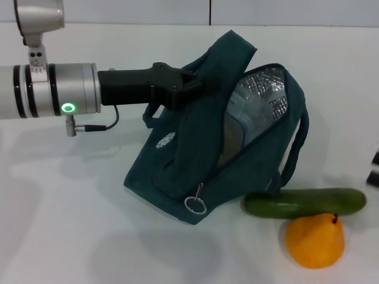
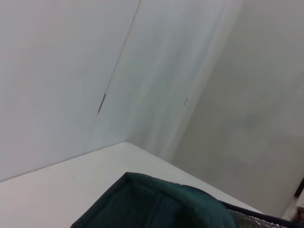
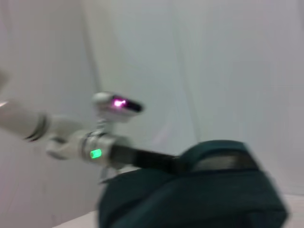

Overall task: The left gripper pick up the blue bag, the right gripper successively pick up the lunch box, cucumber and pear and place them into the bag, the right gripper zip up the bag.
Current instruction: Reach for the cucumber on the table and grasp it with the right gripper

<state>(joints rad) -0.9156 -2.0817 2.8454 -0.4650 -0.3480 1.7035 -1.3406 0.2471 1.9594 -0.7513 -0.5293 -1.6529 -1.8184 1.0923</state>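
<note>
blue bag point(image 1: 195, 160): open, lunch box point(image 1: 251, 121) inside | cucumber point(image 1: 305, 203), pear point(image 1: 315, 239): outside

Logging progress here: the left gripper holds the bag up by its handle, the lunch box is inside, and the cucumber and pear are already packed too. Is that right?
Not quite. The head view shows the cucumber and pear on the table beside the bag, not packed. The rest holds: the left gripper holds the bag up by its handle, and the lunch box shows inside the opening.
</note>
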